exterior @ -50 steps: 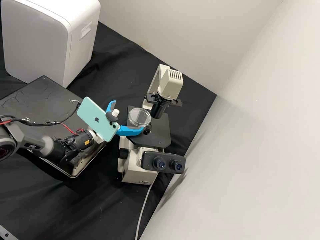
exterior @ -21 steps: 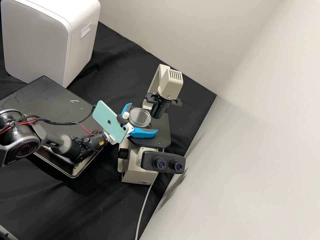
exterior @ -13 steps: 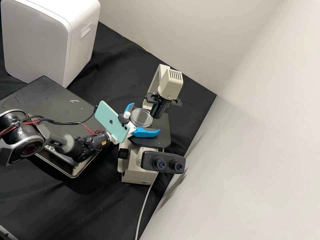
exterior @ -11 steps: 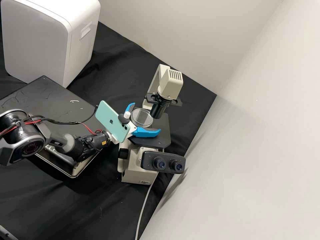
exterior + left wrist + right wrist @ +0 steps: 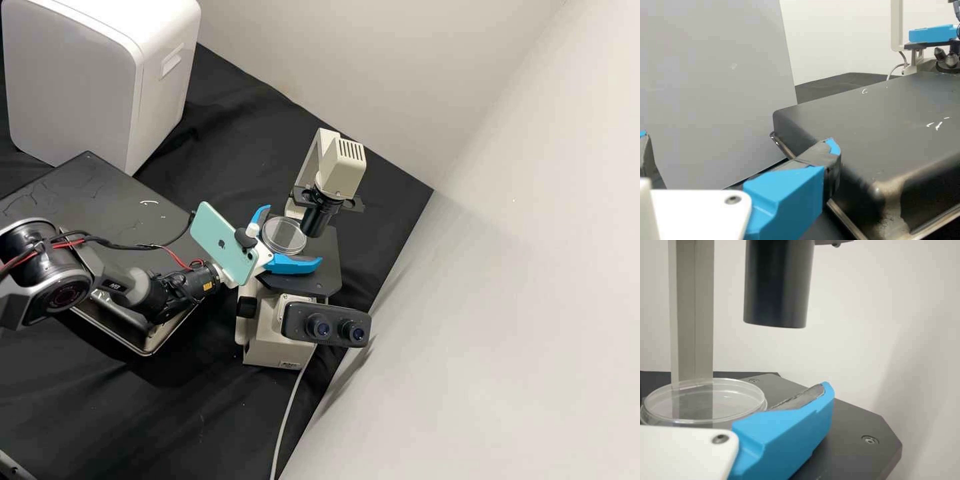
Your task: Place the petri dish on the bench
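The clear round petri dish [image 5: 284,235] rests on the black stage of the microscope [image 5: 313,267], under its dark condenser tube [image 5: 777,282]. My right gripper [image 5: 277,238] is open and straddles the dish, one blue finger on each side, close to the rim. In the right wrist view the petri dish [image 5: 702,402] lies just beside the inner pad of one blue finger [image 5: 790,432]; I cannot tell if they touch. My left gripper [image 5: 737,145] is open and holds nothing, low beside a black flat box [image 5: 875,135].
A white appliance [image 5: 93,73] stands at the back left, with the black flat box [image 5: 87,200] in front of it. The microscope's eyepieces [image 5: 330,327] face the bench's near side, and its cable [image 5: 287,413] trails forward. A pale wall borders the black bench [image 5: 167,400] on the right.
The right arm moved to the right over the microscope stage, bringing its fingers to either side of the dish. Over the last half second it has hardly moved. The dish stays on the stage.
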Controlling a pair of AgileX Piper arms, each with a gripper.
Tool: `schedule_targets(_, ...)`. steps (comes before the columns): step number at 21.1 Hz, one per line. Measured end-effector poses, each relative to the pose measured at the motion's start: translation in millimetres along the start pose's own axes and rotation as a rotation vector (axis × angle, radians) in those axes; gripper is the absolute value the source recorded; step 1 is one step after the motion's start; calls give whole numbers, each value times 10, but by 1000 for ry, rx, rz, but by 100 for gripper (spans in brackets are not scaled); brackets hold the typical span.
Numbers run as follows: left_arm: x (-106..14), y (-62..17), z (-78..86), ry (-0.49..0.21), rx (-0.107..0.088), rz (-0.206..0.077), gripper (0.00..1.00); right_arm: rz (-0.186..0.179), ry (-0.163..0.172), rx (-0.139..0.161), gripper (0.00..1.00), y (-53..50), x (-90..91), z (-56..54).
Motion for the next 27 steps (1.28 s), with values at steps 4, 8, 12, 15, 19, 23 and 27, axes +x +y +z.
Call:
schedule_targets(4,0,0,0,0,0,0,100,-1,1,-9,100,-4,0,-4)
schedule_targets(8,0,0,0,0,0,0,100,6,-6,-17,100,1,8,-1)
schedule_targets(12,2,-2,-7,4,0,-1,100,5,-15,-18,100,7,29,-1)
schedule_targets(15,9,-16,-15,10,3,-8,100,5,-15,-18,100,7,29,-1)
schedule_targets(19,10,-16,-20,12,3,-8,100,2,-11,-11,0,5,29,-3)
schedule_targets(23,10,-16,-20,12,3,-8,100,-2,-9,-11,0,-2,26,-4)
schedule_targets(27,12,-14,-27,17,3,-8,100,-3,-8,16,0,-2,26,-5)
